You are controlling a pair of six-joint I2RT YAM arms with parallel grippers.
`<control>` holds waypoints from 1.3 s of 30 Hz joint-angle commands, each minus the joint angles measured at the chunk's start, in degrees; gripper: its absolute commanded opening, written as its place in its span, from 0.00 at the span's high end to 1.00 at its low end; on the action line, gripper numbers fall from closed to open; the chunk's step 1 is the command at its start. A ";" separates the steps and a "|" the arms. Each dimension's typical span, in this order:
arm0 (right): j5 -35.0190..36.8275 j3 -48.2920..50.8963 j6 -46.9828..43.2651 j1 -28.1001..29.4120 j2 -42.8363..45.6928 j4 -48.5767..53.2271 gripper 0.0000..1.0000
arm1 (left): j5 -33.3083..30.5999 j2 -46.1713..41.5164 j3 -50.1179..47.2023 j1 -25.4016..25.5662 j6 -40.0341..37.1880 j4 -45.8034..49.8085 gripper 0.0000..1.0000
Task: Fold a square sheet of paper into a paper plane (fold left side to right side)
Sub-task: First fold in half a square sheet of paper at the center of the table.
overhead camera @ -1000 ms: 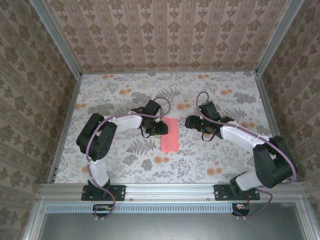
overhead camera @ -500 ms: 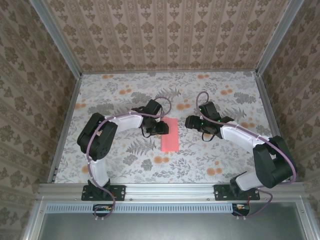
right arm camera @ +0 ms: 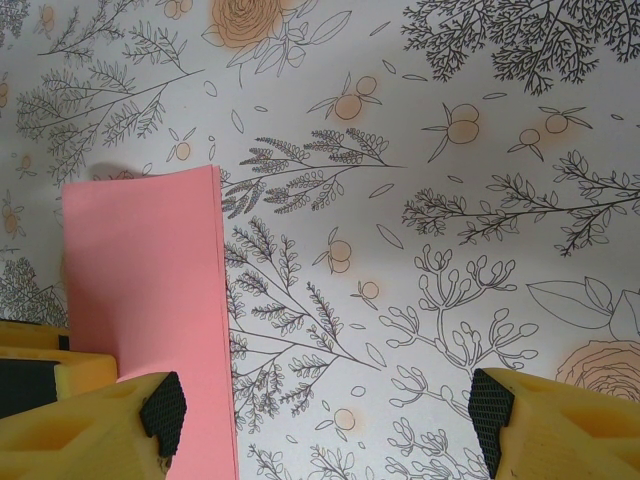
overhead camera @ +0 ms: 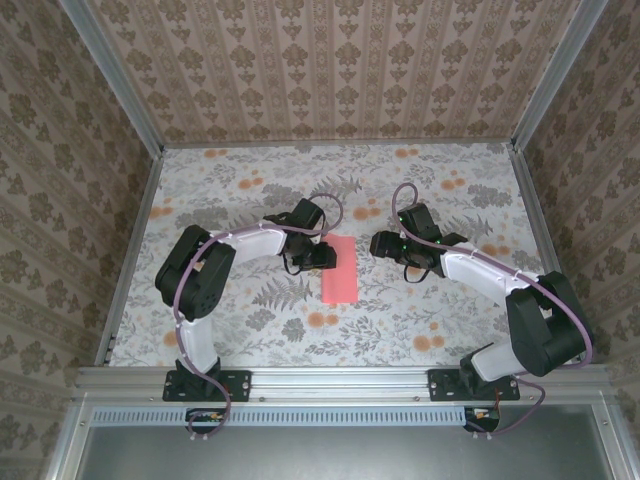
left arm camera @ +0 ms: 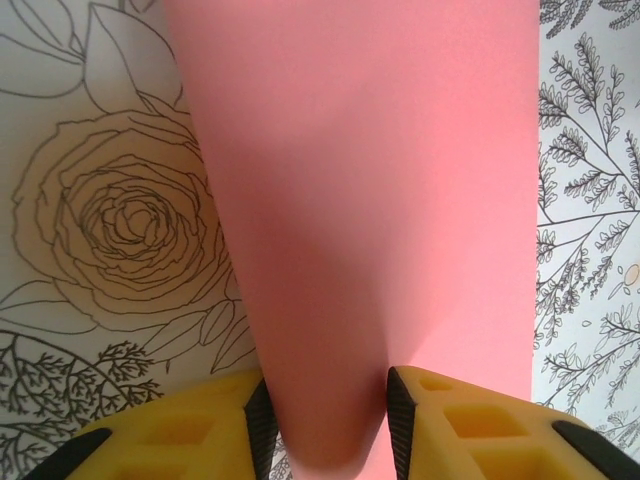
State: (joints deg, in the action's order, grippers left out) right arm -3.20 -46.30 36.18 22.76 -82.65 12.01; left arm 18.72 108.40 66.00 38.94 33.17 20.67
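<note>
Now the left gripper (left arm camera: pixel 330 420) clamps the left fold of the near-to-far square sheet of paper (overhead camera: pixel 340 272); right gripper (right arm camera: pixel 327 410) gapes beside.

- The paper (overhead camera: pixel 340 270) lies on the table (overhead camera: pixel 450 190), near its middle, with its long sides running front to back.
- The left gripper (overhead camera: pixel 325 257) sits at the paper's left edge, on the far half.
- A raised bulge of the paper stands between that gripper's pads (left arm camera: pixel 262 425), touching both.
- The right gripper (overhead camera: pixel 380 245) is just right of the paper's far corner.
- The paper lies between the two grippers.
</note>
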 commanded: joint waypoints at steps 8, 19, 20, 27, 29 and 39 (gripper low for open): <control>0.04 0.64 -0.50 -0.29 1.36 -0.01 0.22 | -2.50 2.96 -0.30 0.65 -1.62 1.39 0.63; 0.12 0.51 -0.54 -0.35 1.35 0.10 0.22 | -1.58 3.57 0.10 0.66 -2.06 1.13 0.61; 0.03 0.51 -0.55 -0.35 1.35 0.11 0.22 | -1.60 3.64 0.19 0.76 -2.15 1.17 0.61; -0.04 0.42 -0.68 -0.34 1.35 0.20 0.22 | -1.58 4.01 0.67 0.72 -2.30 1.41 0.60; -0.06 0.42 -0.65 -0.31 1.35 0.21 0.22 | -1.58 4.01 0.71 0.72 -2.31 1.40 0.60; -0.25 0.42 -0.70 -0.28 1.40 0.29 0.21 | -1.67 4.01 0.73 0.77 -2.36 1.52 0.60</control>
State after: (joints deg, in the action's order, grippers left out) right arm -3.20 -46.30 36.16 22.76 -82.65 12.01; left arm 18.65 108.92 66.87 39.03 32.45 21.65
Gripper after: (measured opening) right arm 0.786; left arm 0.396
